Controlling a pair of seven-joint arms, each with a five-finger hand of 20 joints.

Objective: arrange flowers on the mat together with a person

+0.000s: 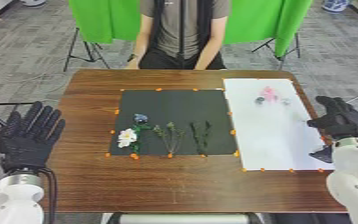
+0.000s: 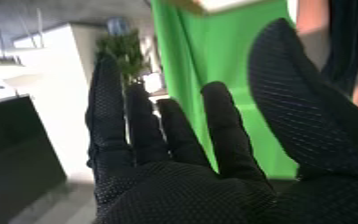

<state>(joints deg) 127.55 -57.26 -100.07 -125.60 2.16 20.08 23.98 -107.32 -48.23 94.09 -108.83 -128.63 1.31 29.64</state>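
Black-gloved and empty, the left hand (image 1: pixel 31 135) is held between 8 and 9 o'clock in the head view, its fingers straightened towards 12 and slightly parted. At 3 o'clock, the right hand (image 1: pixel 341 120) is held open, fingers extended and thumb spread well away, with nothing gripped. On the black mat (image 1: pixel 158 102), a white flower (image 1: pixel 127 136) is seen towards 8 o'clock, green sprigs (image 1: pixel 171 139) towards 6, dark green stems (image 1: pixel 201 137) towards 4. A pink flower (image 1: pixel 269 93) is placed towards 12 on the white mat (image 1: pixel 278 140).
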